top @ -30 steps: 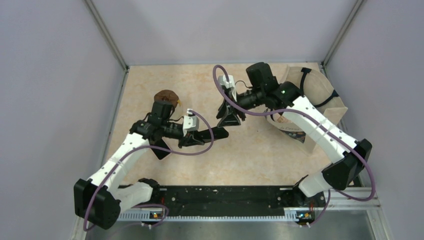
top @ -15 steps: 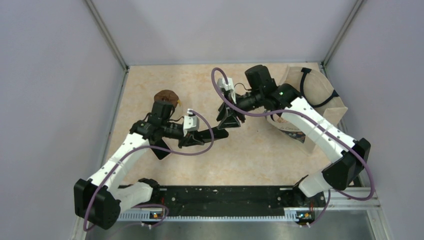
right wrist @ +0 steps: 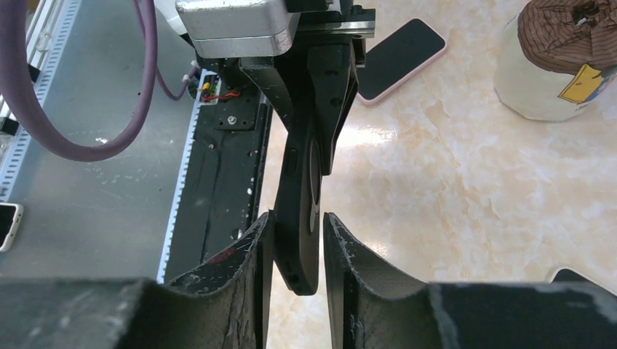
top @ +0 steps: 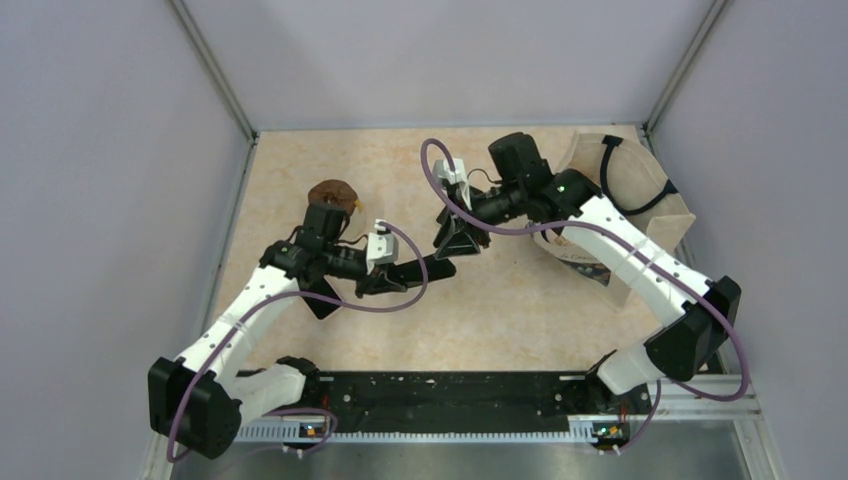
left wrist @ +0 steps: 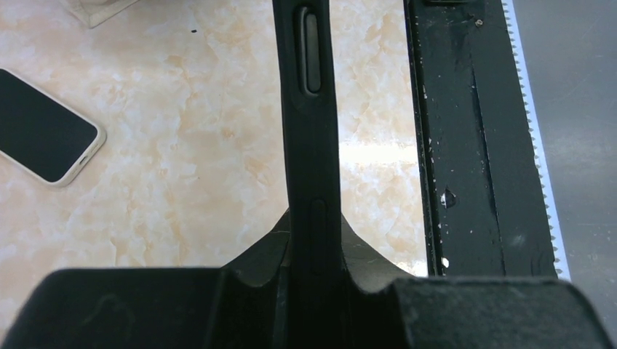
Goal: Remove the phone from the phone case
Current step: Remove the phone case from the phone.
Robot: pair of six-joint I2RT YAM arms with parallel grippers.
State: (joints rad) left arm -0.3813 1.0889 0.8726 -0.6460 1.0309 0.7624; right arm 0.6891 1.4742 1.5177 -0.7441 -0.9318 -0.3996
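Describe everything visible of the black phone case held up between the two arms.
The black phone case looks matte and rubbery. Edge-on it is a slim strip with raised side-button bumps, and the right wrist view shows a ring on its flat face. It is held on edge above the marbled tabletop. The left end effector clamps one end. The right end effector flanks the other end, but whether it pinches is unclear. Whether a phone sits inside cannot be told.

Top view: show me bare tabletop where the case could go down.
Widest bare patch: table between the held case and the rail. Also free: far-left strip between cup and back wall. Crowded: right side around the bag and right arm; left, phone under the left arm.
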